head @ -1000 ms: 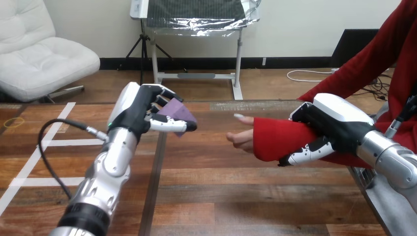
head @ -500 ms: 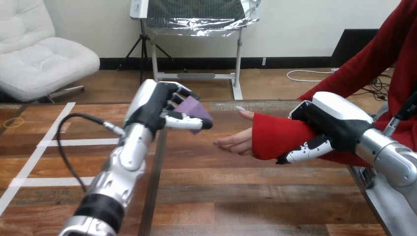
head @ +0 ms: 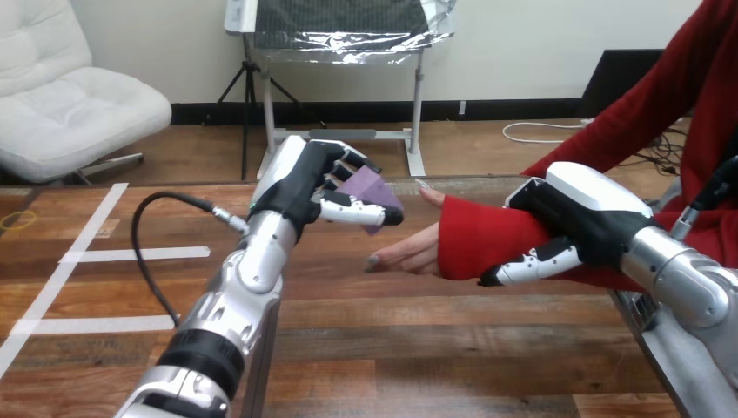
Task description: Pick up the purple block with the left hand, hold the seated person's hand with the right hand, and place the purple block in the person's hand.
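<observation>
Left robot hand (head: 305,178) pinches the purple block (head: 374,190) — right robot hand (head: 576,218) curls round the person's forearm (head: 474,244).

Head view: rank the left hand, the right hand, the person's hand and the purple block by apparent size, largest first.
1. right hand and left hand: alike, not ranked.
2. person's hand.
3. purple block, partly covered by the left hand.

no text, label, brand, number or sign can be read on anything seen here.
</observation>
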Robot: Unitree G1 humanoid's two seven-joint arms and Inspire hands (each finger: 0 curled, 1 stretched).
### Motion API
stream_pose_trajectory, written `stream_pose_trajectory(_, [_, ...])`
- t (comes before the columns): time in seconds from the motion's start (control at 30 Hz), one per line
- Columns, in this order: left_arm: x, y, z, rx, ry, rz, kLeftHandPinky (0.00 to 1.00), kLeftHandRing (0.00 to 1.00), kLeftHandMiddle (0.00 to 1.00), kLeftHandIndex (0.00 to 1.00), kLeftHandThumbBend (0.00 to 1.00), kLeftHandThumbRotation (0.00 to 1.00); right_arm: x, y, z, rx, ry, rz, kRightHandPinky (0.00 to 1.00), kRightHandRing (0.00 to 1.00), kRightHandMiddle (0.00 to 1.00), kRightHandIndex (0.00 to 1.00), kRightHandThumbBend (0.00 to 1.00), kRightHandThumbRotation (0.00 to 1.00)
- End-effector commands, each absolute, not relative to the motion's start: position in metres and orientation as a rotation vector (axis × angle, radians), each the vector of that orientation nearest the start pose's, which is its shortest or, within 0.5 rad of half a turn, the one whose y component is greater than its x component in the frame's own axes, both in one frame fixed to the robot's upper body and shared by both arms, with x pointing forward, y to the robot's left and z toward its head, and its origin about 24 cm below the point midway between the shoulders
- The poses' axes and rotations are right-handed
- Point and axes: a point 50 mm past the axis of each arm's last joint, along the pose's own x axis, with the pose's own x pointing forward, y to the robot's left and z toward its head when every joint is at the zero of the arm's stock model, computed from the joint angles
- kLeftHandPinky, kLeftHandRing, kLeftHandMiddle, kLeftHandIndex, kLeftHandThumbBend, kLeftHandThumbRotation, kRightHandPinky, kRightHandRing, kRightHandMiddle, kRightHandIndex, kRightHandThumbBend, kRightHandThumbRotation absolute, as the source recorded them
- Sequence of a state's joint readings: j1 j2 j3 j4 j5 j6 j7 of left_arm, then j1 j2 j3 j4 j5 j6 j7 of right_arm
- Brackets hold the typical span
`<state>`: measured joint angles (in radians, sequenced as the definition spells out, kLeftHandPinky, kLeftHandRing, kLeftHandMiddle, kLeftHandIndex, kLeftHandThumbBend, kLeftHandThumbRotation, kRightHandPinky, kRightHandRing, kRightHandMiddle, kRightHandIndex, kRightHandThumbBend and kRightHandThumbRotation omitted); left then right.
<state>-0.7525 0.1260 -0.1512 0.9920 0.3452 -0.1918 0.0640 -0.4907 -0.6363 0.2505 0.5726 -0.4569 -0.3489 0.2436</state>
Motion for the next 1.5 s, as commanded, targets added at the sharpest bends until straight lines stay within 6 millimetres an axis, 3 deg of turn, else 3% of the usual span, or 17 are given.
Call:
stream_pose_trajectory(0.0, [0.387,0.093,0.098,0.610,-0.116,-0.247,0.31,0.37,0.42,0.43,0.66,0.00,0.344,-0.201,0.126,-1.140,-0.228,0.428,0.25,0.28,0.33,0.32,0.74,0.40])
stream_pose_trajectory(0.83, [0.383,0.057,0.091,0.539,-0.071,-0.338,0.32,0.37,0.43,0.43,0.65,0.00,0.346,-0.186,0.131,-1.117,-0.267,0.451,0.25,0.29,0.34,0.32,0.73,0.37])
stream_pose_trajectory(1.47, [0.378,0.043,0.086,0.563,-0.058,-0.395,0.28,0.35,0.42,0.44,0.65,0.00,0.347,-0.180,0.132,-1.110,-0.279,0.444,0.25,0.28,0.33,0.32,0.75,0.37])
